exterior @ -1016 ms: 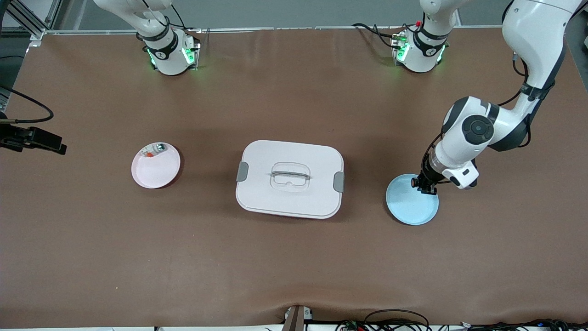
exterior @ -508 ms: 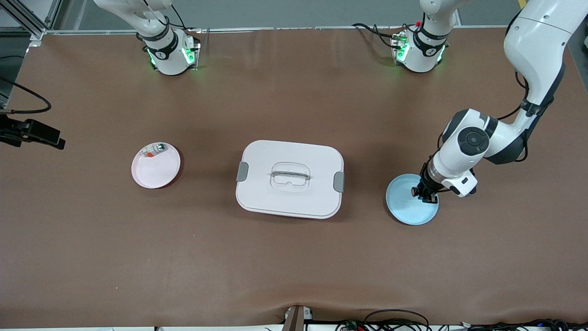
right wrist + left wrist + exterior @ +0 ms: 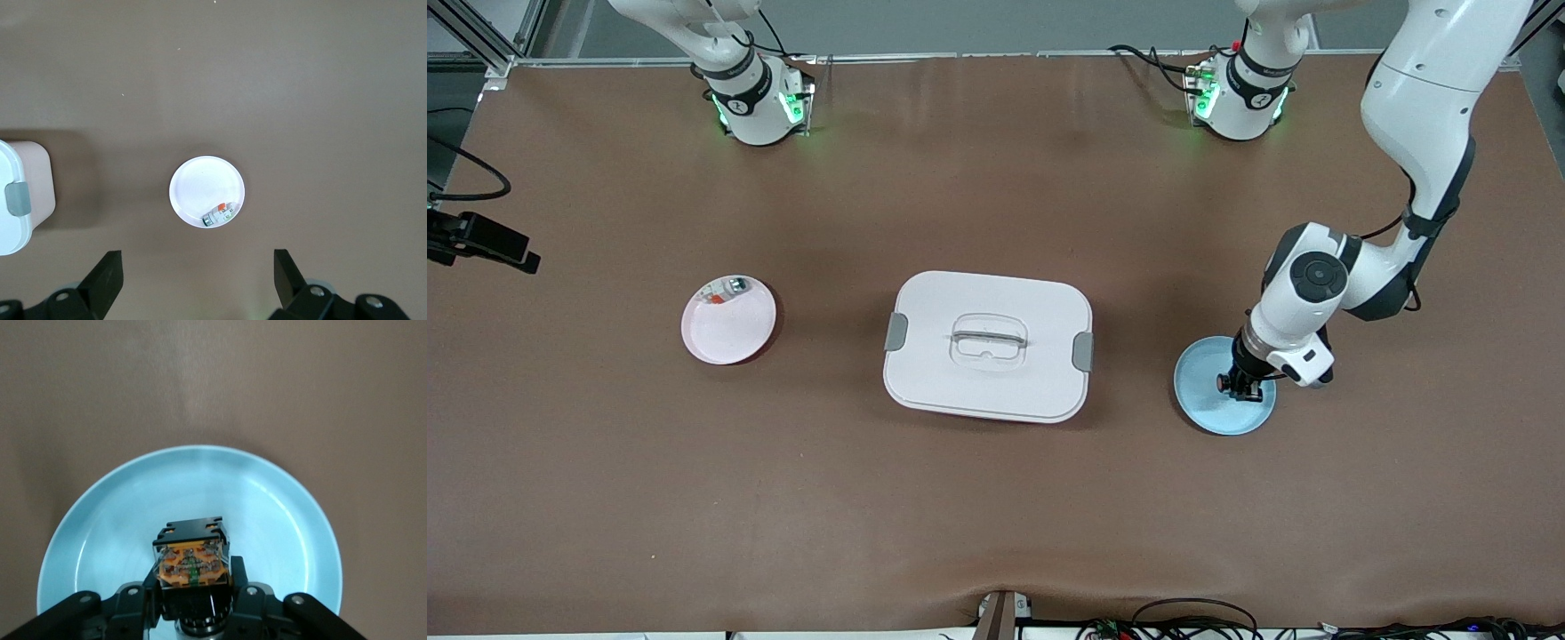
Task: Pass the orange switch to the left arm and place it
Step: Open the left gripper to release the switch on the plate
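My left gripper (image 3: 1241,384) is shut on the orange switch (image 3: 192,561), a small black block with orange markings, and holds it low over the light blue plate (image 3: 1209,404). The plate fills the lower part of the left wrist view (image 3: 120,513). The white box (image 3: 987,347) with grey clips lies mid-table, between the blue plate and the pink plate (image 3: 734,333). My right gripper (image 3: 197,277) is open and empty, high above the pink plate (image 3: 200,183); in the front view it sits at the edge of the picture, at the right arm's end (image 3: 480,242).
A whitish-clear small part with green and red bits (image 3: 727,290) lies on the pink plate's rim, also seen in the right wrist view (image 3: 219,214). The box's corner shows in the right wrist view (image 3: 17,200). Cables run along the table's near edge (image 3: 1192,622).
My left gripper has moved down and toward the blue plate's middle with the switch in it. My right gripper has drifted up and away from the table's middle.
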Tool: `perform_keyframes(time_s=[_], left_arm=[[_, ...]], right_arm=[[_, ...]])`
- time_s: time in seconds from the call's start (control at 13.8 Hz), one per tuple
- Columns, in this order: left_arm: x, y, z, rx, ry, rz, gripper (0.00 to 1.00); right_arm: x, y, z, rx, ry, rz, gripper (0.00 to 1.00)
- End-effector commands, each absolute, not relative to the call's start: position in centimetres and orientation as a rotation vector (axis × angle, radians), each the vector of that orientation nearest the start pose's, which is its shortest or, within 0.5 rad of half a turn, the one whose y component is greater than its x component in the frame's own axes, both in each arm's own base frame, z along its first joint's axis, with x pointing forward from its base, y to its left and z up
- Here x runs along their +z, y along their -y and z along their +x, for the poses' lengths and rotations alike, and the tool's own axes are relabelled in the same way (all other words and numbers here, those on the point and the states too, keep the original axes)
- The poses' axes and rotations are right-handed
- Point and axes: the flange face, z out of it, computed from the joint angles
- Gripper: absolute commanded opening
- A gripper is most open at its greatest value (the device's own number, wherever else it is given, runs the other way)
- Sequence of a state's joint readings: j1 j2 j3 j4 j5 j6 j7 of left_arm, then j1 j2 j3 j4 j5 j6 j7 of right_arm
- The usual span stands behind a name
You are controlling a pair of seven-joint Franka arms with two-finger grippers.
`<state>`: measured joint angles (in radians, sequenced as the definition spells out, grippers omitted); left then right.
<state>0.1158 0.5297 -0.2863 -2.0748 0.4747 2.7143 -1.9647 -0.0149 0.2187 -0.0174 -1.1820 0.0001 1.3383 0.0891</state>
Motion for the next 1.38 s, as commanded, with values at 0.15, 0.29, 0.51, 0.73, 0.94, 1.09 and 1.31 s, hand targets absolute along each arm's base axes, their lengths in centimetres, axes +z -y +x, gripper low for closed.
perform_keyframes(time_s=[0.15,0.29,0.51,0.73,0.94,1.09,1.31], left_arm=[[19.7,11.7,58.1,-0.243,2.048,-2.509,0.01],[19.2,11.7,57.9,-0.23,2.035,-2.513,0.01],[18.5,11.3,57.9,-0.213,2.033,-2.506,0.03],[18.5,11.4,57.9,-0.215,2.032,-2.508,0.13],[18.5,11.3,58.0,-0.217,2.035,-2.507,0.57],[19.4,11.5,58.2,-0.237,2.038,-2.515,1.0],[21.3,11.3,58.5,-0.282,2.043,-2.525,1.0]], right_arm=[[65.6,2.3,56.4,0.027,-0.24,-3.114,1.0],[65.6,2.5,56.1,0.037,-0.245,-3.114,1.0],[66.0,2.5,55.5,0.056,-0.282,-3.109,1.0],[66.1,2.4,55.3,0.064,-0.33,-3.105,1.0],[66.1,2.3,55.0,0.09,-0.309,-3.052,1.0],[66.6,2.7,54.6,0.088,-0.317,-3.037,1.0],[66.8,2.2,54.5,0.083,-0.301,-3.039,1.0]])
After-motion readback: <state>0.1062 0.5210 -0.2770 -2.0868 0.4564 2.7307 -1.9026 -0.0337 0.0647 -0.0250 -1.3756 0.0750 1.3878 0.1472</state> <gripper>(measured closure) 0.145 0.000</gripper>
